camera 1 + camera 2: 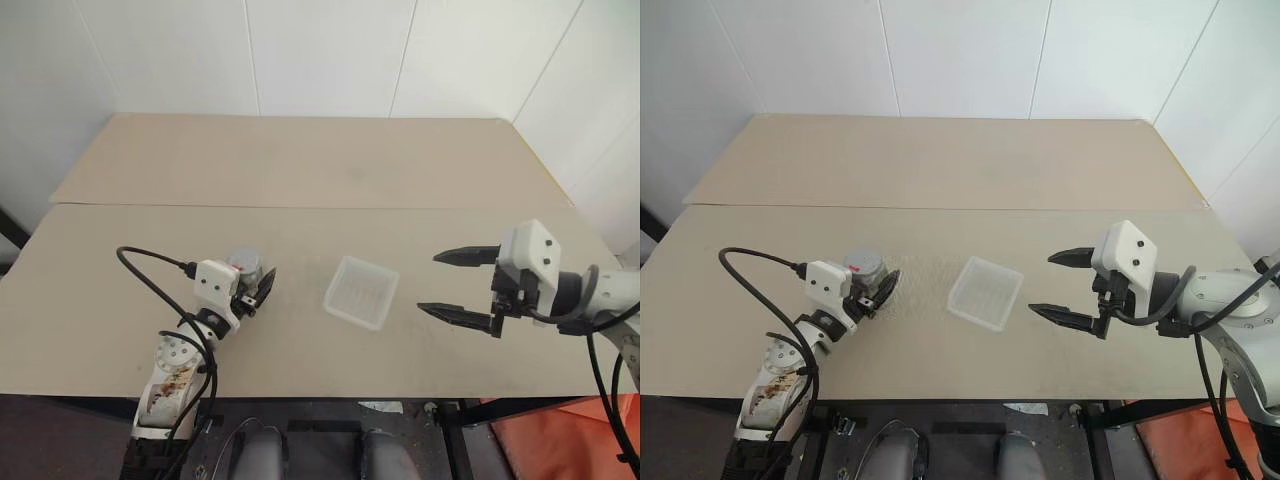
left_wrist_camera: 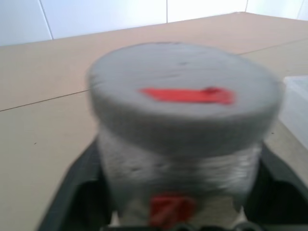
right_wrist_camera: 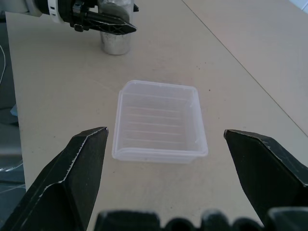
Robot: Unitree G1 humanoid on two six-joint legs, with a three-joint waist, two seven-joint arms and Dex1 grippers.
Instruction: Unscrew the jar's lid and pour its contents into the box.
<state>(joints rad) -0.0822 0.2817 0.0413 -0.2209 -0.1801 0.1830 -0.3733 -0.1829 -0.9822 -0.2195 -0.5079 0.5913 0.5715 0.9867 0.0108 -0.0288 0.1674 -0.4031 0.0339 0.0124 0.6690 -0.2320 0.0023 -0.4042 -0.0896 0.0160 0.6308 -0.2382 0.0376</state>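
1. The bench (image 1: 300, 180) is a tan surface set against white wall panels, with a seam running across the middle of the head view.
2. The jar (image 1: 250, 272) stands upright on the bench in the lower left part of the head view, left of centre. Its lid (image 2: 185, 96) is still seated on top and shows a small red mark. The contents cannot be seen.
3. The left gripper (image 1: 256, 290) sits at the jar in the lower left of the head view. In the left wrist view its black jaws flank the jar body on both sides, below the lid, closed in around it. Firm contact cannot be confirmed, because that view is blurred.
4. The box (image 1: 361, 292) lies flat on the bench just below the centre of the head view, to the right of the jar and apart from it. It is a translucent square tray with a ribbed floor, and it holds nothing.
5. The right gripper (image 1: 455, 285) hangs above the bench at the right of the head view, pointing toward the box and clear of it. Its jaws stand wide apart and hold nothing.
6. In the right wrist view the box (image 3: 159, 122) lies centred between the two right fingers (image 3: 72, 178), with the jar and left gripper in the upper left of that frame.
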